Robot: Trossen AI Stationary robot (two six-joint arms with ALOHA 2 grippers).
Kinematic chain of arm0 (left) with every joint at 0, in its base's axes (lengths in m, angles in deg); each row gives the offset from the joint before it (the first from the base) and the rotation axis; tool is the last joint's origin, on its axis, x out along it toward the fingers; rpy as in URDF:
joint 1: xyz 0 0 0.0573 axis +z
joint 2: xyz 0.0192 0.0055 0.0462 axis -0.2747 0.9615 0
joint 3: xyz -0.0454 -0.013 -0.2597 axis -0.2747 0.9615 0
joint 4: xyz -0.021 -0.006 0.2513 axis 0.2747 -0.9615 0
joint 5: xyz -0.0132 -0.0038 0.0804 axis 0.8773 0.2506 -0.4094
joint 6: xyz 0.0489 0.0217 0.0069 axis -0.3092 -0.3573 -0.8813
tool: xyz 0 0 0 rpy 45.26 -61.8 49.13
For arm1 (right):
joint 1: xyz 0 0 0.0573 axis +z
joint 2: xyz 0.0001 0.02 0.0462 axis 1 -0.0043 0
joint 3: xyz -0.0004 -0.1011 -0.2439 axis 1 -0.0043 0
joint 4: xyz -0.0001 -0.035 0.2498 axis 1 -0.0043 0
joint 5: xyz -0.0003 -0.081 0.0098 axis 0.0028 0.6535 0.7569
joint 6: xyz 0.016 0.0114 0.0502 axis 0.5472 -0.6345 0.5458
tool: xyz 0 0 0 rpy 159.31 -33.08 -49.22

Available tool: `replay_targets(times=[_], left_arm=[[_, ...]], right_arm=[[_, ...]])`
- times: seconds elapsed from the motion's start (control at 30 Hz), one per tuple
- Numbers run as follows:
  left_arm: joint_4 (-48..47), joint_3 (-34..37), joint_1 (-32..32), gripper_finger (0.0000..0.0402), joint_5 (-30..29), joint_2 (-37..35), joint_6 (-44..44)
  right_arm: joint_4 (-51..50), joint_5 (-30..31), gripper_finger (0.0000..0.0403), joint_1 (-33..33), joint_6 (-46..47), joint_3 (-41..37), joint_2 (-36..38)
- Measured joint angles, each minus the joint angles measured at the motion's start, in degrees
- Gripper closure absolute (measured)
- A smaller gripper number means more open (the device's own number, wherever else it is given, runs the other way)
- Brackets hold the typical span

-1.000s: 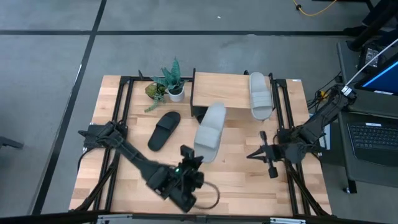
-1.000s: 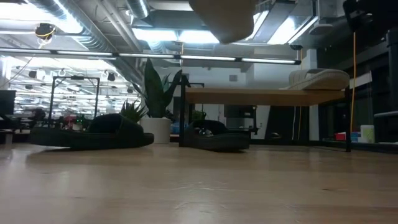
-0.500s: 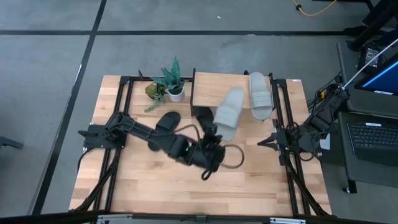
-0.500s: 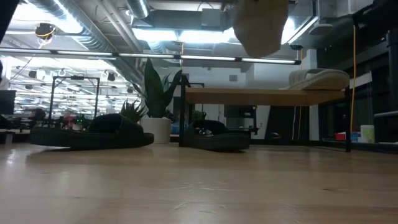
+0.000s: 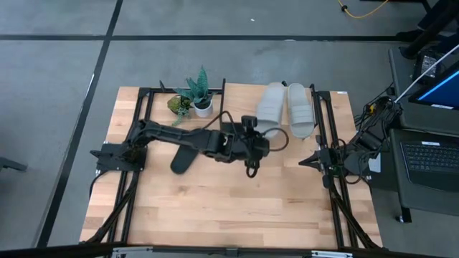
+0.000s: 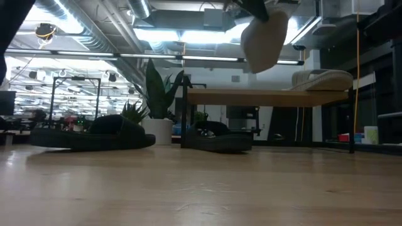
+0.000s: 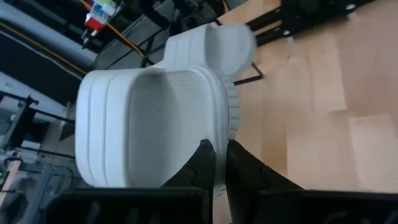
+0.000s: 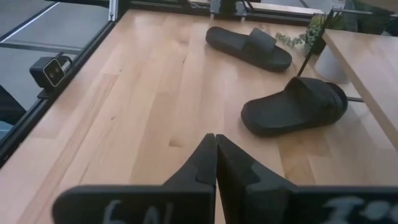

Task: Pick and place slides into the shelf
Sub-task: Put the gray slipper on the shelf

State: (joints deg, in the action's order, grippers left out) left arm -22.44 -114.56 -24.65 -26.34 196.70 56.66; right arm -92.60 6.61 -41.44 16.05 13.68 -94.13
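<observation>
While its two dark fingers pinch the rim of a light grey open-toe slide sandal (image 5: pixel 270 108), the left hand (image 5: pixel 252 140) hangs above the near edge of the low shelf with a light wood top board and thin black frame (image 6: pixel 264 96). In the left wrist view the fingers (image 7: pixel 205 163) grip the sole's edge, and the held slide (image 7: pixel 154 134) fills the left-centre part of the frame. From the low view this slide (image 6: pixel 265 39) hangs tilted, clear of the board, with open air between them. Just beside it, a second light grey slide (image 5: pixel 300 109) lies flat on the shelf's right part, close to the board's right edge; the two look nearly parallel from above.

On the light wooden worktop (image 5: pixel 215 208), one black slide (image 5: pixel 188 150) lies beneath the left arm, and another black slide (image 8: pixel 294 107) sits at the shelf's foot, partly under the board. A small potted plant (image 5: pixel 198 94) stands by the shelf's left end. The worktop's front half is open.

The right hand (image 5: pixel 307 161) waits at the worktop's right edge, fingers pressed together on nothing.
</observation>
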Motion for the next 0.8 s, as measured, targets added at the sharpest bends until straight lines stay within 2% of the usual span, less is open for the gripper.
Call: replay_targets(times=[0.17,0.4,0.8], left_arm=[[0.0,0.0,1.8,0.039,0.4,0.0,1.4],[0.0,0.0,3.9,0.0392,4.2,0.0,3.5],[0.5,0.2,4.1,0.0393,7.4,1.5,3.1]], right_arm=[[0.2,-0.1,0.0397,0.0,0.2,0.0,-0.2],[0.6,-0.1,0.0397,0.0,0.0,0.0,-0.2],[0.6,-0.1,0.0397,0.0,1.2,0.0,-0.3]])
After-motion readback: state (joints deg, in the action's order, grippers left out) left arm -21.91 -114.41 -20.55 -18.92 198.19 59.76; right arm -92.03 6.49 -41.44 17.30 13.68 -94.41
